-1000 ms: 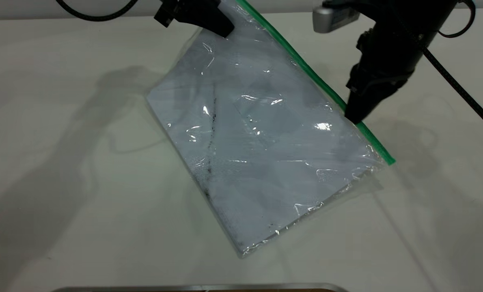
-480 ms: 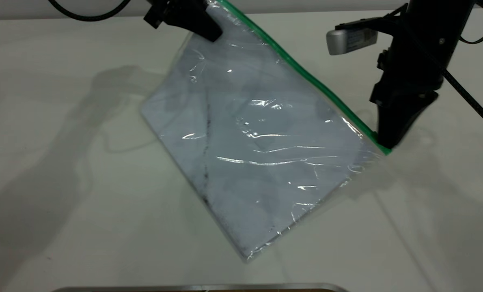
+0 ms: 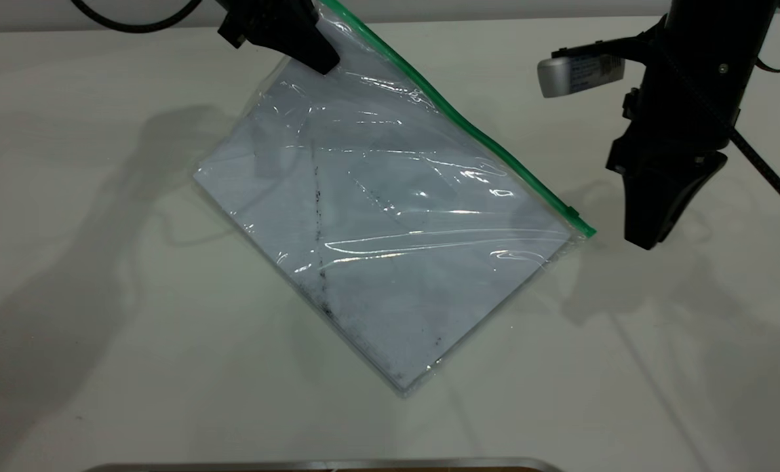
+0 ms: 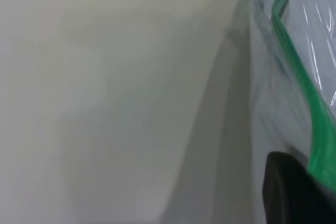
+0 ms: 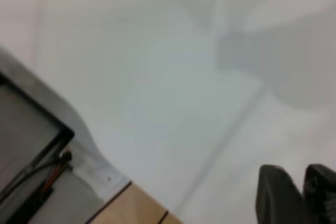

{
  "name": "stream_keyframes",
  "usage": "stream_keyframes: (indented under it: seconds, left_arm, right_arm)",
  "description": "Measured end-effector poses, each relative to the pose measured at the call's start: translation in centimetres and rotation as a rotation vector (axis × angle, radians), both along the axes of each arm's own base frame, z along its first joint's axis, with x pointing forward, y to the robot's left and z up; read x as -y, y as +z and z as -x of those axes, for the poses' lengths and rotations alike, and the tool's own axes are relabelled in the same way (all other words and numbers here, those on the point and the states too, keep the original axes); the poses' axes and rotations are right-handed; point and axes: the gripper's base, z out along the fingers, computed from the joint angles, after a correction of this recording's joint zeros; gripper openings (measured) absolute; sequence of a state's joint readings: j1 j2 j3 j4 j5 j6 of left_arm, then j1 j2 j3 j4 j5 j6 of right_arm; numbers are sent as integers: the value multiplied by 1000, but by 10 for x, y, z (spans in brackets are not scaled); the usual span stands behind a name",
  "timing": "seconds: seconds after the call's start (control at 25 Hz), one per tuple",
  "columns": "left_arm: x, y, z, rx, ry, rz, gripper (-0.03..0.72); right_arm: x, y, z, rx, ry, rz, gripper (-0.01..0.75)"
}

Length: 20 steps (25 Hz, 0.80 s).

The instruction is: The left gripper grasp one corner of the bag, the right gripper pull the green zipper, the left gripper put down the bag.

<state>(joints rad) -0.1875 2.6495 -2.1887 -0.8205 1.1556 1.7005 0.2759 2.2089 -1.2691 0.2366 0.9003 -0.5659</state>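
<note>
At the table's far edge, the left gripper (image 3: 321,62) was clenched on the corner of the bag (image 3: 311,26), lowering it. The bag (image 3: 390,236) sagged, near corner resting mid-table: light, limp, slick. The green zipper (image 3: 455,118) offered firmer purchase. The right gripper (image 3: 645,241) hovered just beside, fingers nearly together, holding nothing.

Green zipper (image 4: 294,72) snakes in wavy line along edge of clear bag (image 4: 273,108), seen close against pale worktop (image 4: 115,98); one dark finger of left hand (image 4: 294,192) lies against plastic just beside green strip; bag's soft shadow falls on worktop alongside; whether hand clamps bag not discernible here
</note>
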Motion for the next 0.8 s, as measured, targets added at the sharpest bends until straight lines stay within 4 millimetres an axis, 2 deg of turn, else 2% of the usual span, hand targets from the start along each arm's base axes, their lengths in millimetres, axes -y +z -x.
stream_keyframes:
  seconds: [0.12,0.28,0.4,0.48,0.64,0.72,0.8]
  left_arm:
    - [3,0,0,-29,39,-5,152]
    - [8,0,1,-54,77,-23,339]
    - [10,0,-2,-47,129,-66,477]
    - [11,4,-6,-31,197,-95,554]
    - [5,32,-17,56,351,-142,616]
    - [2,53,-19,83,417,-151,617]
    - [-1,81,-18,96,482,-155,617]
  right_arm:
    - [0,0,-2,24,-26,3,263]
    - [-1,-1,-6,58,-50,3,397]
    - [-1,-2,-9,97,-56,0,458]
    - [-1,-2,-13,134,-62,-3,473]
    - [-3,9,-31,235,-33,2,480]
    - [-6,28,-46,306,-22,-8,482]
    - [-10,61,-62,387,-16,-31,481]
